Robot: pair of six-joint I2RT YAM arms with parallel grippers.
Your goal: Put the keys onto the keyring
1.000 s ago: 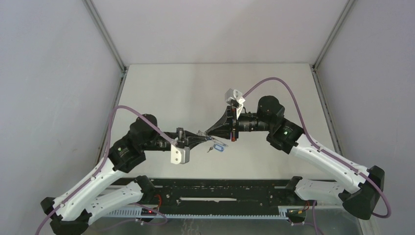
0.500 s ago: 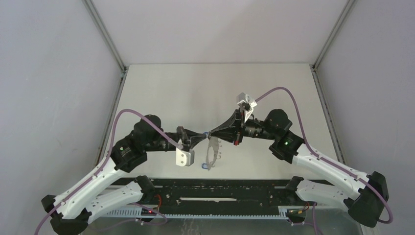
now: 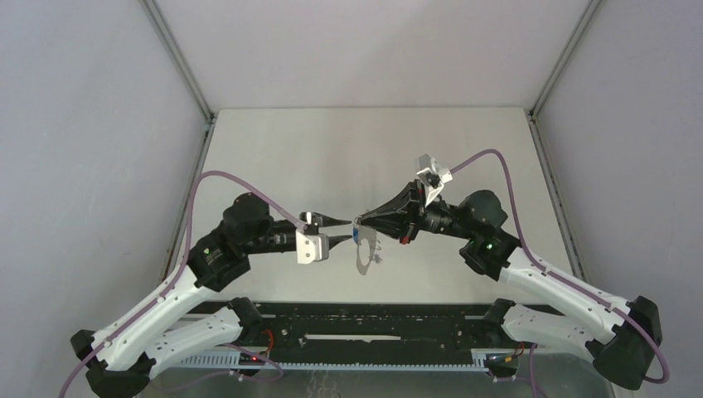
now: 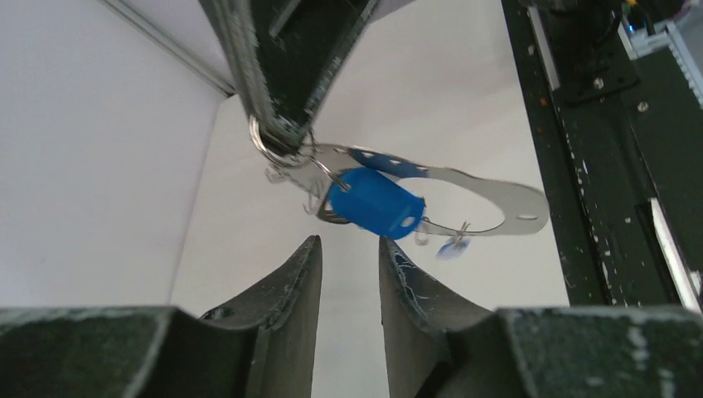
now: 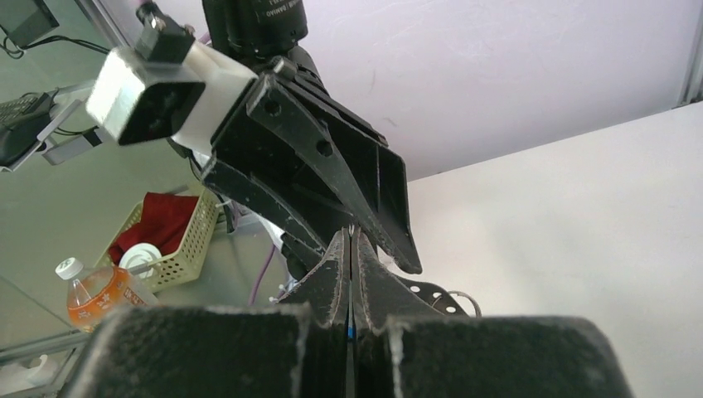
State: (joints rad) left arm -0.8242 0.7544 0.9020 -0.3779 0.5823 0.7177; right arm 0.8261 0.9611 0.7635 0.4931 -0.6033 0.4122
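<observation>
White table (image 3: pixel 332 157) | keyring (image 3: pixel 362 255) hangs above it | grey walls (image 3: pixel 83 124) | metal posts (image 3: pixel 178 58)

both arms stretched inward (tips nearly meeting), left hand (image 4: pixel 348 249) slightly parted, right hand (image 5: pixel 350 249) pinched shut

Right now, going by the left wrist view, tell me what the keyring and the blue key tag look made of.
The keyring: flat, thin metal, likely steel; it is grey with a dull sheen and has small holes punched through it. The blue key tag: probably plastic; it has a solid, even colour, rounded edges and a soft gloss.
</observation>
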